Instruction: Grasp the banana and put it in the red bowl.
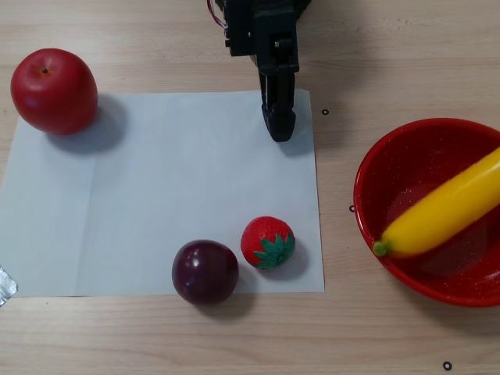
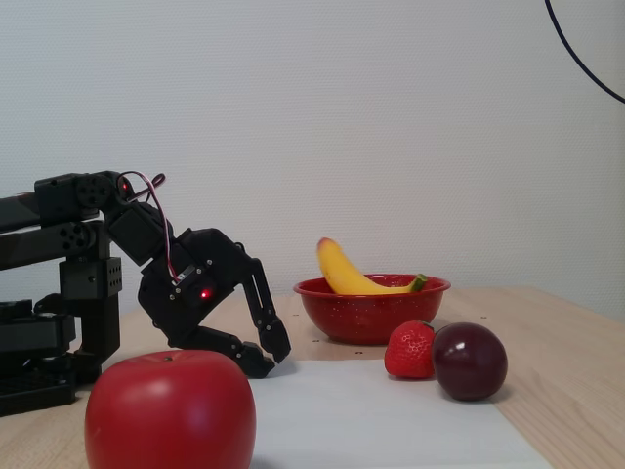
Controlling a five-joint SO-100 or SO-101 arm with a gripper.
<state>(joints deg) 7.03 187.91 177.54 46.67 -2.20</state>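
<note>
The yellow banana [image 1: 445, 211] lies inside the red bowl [image 1: 391, 168] at the right of the other view. Its green stem tip rests in the bowl and its other end sticks out past the rim. In the fixed view the banana [image 2: 344, 275] leans in the bowl [image 2: 366, 315] with its orange-red end up. My black gripper [image 1: 280, 131] hangs low over the far edge of the white paper, well left of the bowl. In the fixed view the gripper [image 2: 273, 362] has its fingertips close together, holds nothing, and points down near the table.
A white paper sheet [image 1: 156, 195] covers the middle of the wooden table. A red apple [image 1: 53, 90] sits at its far left corner. A strawberry [image 1: 267, 242] and a dark plum [image 1: 205, 271] sit at its near edge. The arm's base [image 2: 59, 313] stands at the left of the fixed view.
</note>
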